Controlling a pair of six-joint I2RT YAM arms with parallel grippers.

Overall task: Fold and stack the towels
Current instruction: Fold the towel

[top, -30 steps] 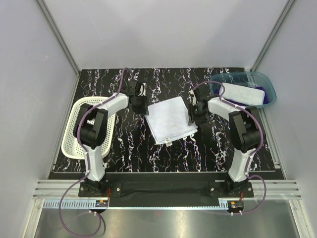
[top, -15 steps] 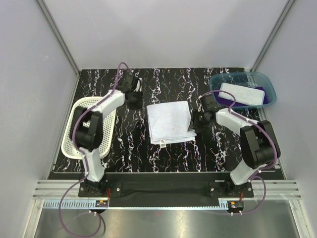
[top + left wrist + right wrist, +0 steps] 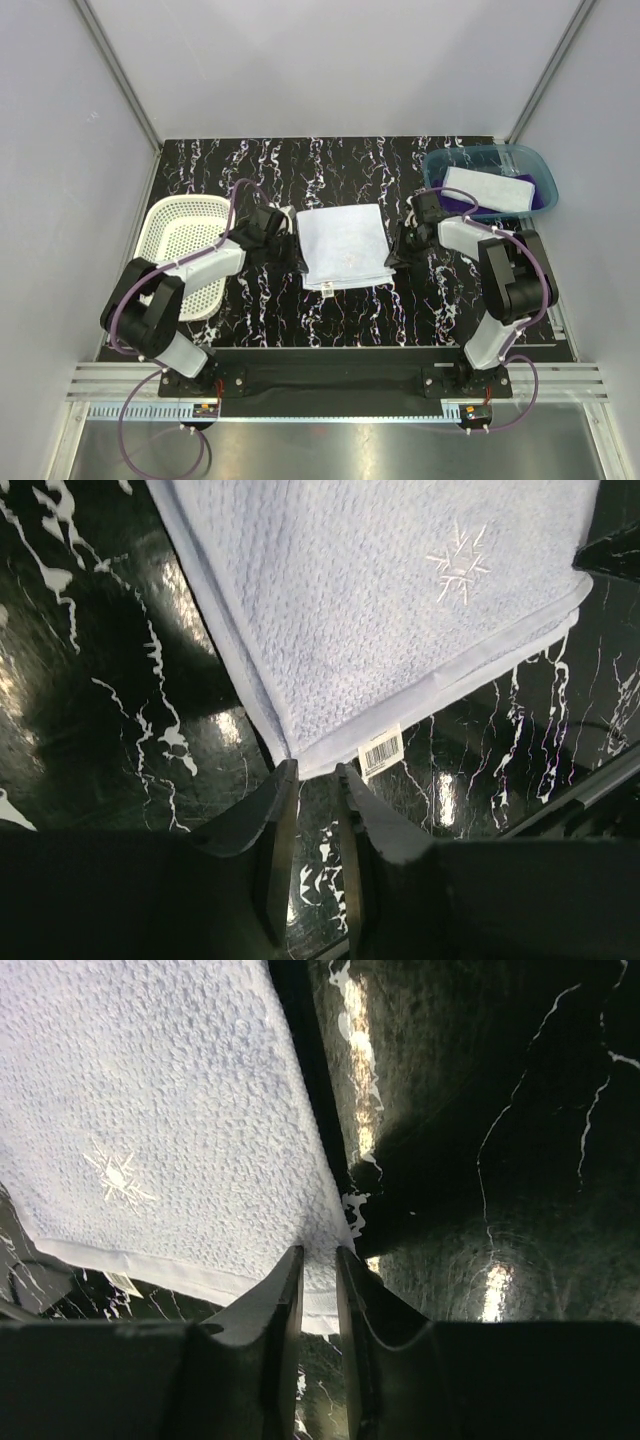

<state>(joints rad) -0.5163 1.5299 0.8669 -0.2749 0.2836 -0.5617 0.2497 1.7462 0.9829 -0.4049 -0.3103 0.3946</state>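
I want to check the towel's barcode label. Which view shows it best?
Left wrist: the barcode label is close and sharp at the pale towel's corner. Top external shows it only as a tiny white speck; right wrist barely catches it.

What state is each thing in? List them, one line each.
Middle towel: folded, lying flat.
Bin: holds two towels.
Purple towel: in the bin, mostly covered.
Pale towel: folded, atop the purple one.
Basket: looks empty.
Left claw: jaws narrowly apart at the middle towel's near corner; grip unclear.
Right claw: jaws narrow, astride that towel's right edge; grip unclear.
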